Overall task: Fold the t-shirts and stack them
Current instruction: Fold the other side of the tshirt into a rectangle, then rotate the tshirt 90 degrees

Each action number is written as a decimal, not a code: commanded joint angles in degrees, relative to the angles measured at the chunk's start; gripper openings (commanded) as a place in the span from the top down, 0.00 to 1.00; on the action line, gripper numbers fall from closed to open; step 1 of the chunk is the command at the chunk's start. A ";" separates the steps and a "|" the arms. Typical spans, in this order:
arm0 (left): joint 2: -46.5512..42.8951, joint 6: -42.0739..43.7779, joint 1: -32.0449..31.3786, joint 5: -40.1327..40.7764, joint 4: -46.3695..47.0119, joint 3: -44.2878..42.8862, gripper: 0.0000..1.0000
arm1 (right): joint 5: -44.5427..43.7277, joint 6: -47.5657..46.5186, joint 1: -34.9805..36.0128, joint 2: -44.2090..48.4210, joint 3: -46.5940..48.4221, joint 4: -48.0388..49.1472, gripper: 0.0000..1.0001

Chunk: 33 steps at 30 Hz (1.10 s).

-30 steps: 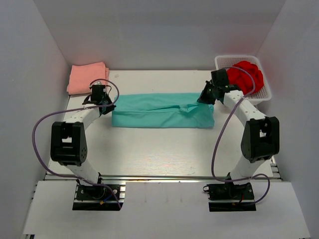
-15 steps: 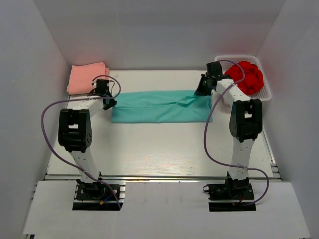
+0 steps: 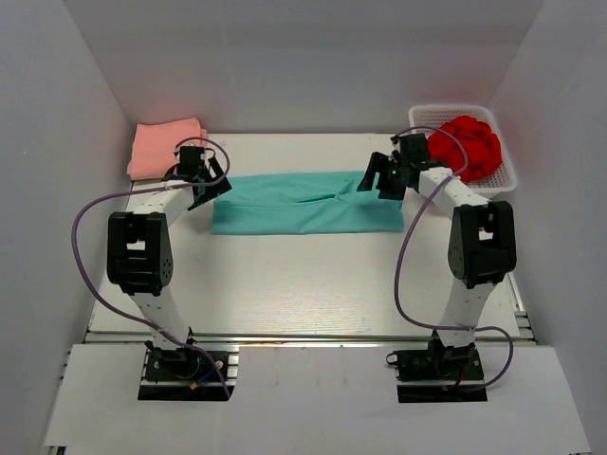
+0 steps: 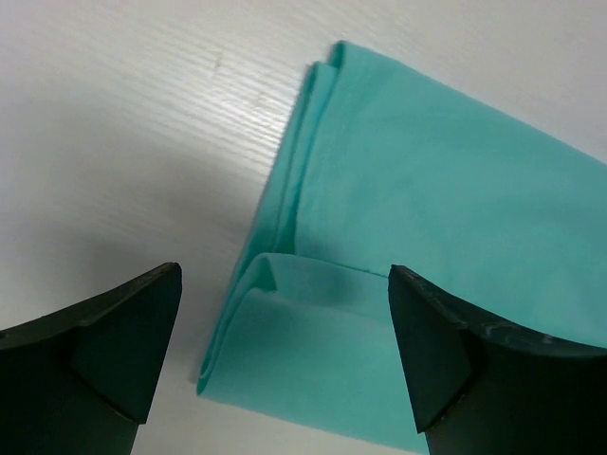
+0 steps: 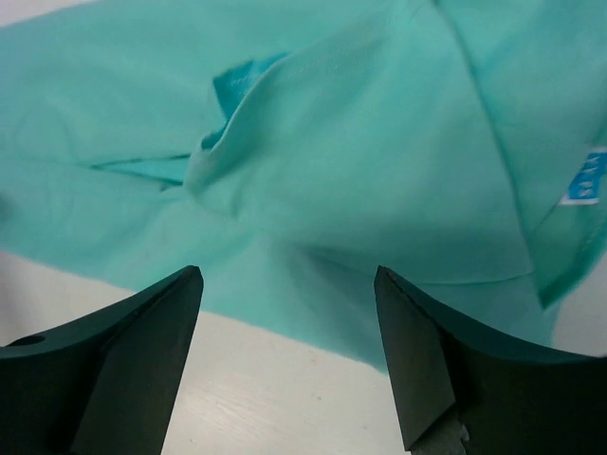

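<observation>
Change: both grippers, closed at the ends of the teal t-shirt (image 3: 303,204) a second ago, have let go and now stand spread
Left gripper (image 4: 285,275): jaws wide apart, holding nothing, hovering over the shirt's left end with bare table (image 4: 123,123) under its left finger
Right gripper (image 5: 286,272): jaws spread almost as wide, empty, above the shirt's right end, its near edge between the fingers
Teal t-shirt: lies flat as a long folded strip across the far middle of the table, between the two grippers
Left wrist view only: stacked layers at the strip's end, with a small flap turned back at the near corner (image 4: 285,284)
Right wrist view only: a raised crease running across the cloth, and a small blue and white tag (image 5: 590,180) near the right edge
Top view only: the salmon-pink t-shirt (image 3: 166,147) folded at the far left corner, close to the strip's left end; the red t-shirt (image 3: 469,142) bunched in the white basket (image 3: 503,180) at far right; both arms reaching in from the sides, left gripper (image 3: 213,185) and right gripper (image 3: 377,180) at opposite ends
</observation>
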<state>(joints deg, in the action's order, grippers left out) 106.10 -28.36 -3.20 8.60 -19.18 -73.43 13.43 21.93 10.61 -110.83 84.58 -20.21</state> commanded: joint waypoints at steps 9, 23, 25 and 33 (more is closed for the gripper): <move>2.77 6.83 -1.28 -29.07 12.15 0.22 0.00 | 17.85 0.30 2.92 -0.52 -5.57 15.19 0.29; -1.85 0.50 -3.21 -30.89 4.32 28.36 0.00 | 13.91 5.84 8.01 -29.69 24.91 9.59 0.28; -5.28 -0.03 -6.19 -36.08 5.02 35.08 0.00 | 14.95 5.58 8.98 -37.16 36.07 7.03 0.26; -10.65 5.42 -24.56 -55.19 0.82 41.80 0.00 | 24.18 3.05 13.38 -40.97 42.62 19.59 0.10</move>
<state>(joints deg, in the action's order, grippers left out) 91.02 -25.32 -23.22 -44.23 -0.01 -35.42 34.63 27.94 22.52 -152.97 128.99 -3.77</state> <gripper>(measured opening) 0.994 0.872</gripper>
